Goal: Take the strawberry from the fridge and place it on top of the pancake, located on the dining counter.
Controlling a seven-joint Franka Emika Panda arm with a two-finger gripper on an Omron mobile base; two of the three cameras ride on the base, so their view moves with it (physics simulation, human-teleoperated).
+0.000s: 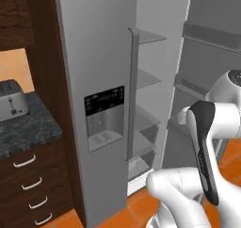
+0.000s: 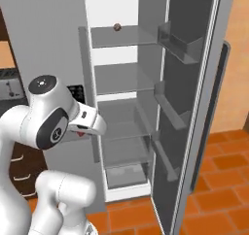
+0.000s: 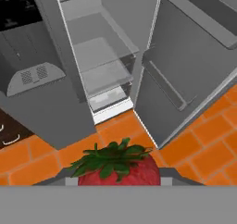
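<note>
- Between the finger tips, at the bottom of the hand view, sits the strawberry (image 3: 118,170): red body, green leafy cap toward the camera. Claw (image 3: 118,179) closed on it partway, pads showing on either side of the fruit.
- Held that way prob. so the berry rides w/ the hand while the arm is clear of the fridge (image 1: 101,104); the hand cam looks down at the shelves and orange floor tiles (image 3: 208,144), so the hand is outside the cabinet, not in it.
- Right fridge door (image 2: 194,108) swung wide open, door bins facing out; left door w/ black dispenser panel (image 1: 104,116) shut. Open door gives access to the shelves.
- Small dark round item (image 2: 117,27) on top shelf; can't tell what it is.
- Toaster (image 1: 10,102) on dark speckled worktop (image 1: 28,128) left of fridge; not the target surface.
- Judgement: pick done, carry to pancake not yet done. Next needs a turn away from the fridge w/o knocking the open door.
</note>
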